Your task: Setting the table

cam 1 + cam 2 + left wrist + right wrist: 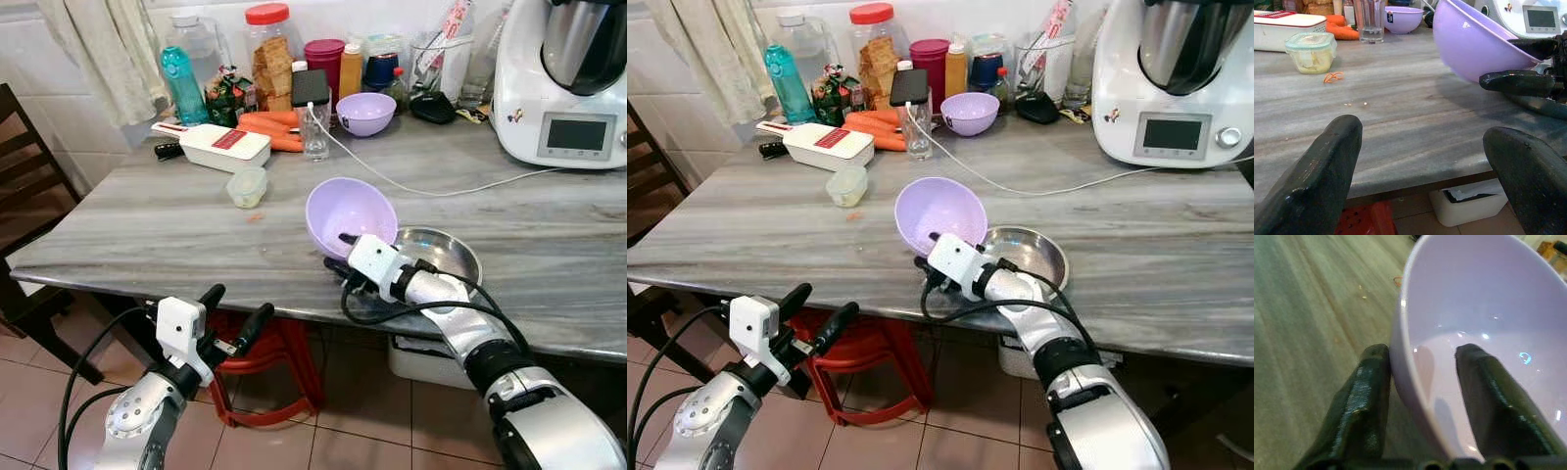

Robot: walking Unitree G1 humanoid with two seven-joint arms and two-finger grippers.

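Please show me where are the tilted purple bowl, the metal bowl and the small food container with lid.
tilted purple bowl (345, 211), left eye view, inner wall
metal bowl (446, 253), left eye view, inside bottom
food container (247, 187), left eye view, lid

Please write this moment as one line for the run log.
right gripper: shut on purple bowl rim, bowl tilted | steel bowl: beside it on table | left gripper: open, in front of table edge

A lilac bowl (350, 212) and a shiny steel bowl (446, 253) sit on the grey-streaked marble table (147, 225).
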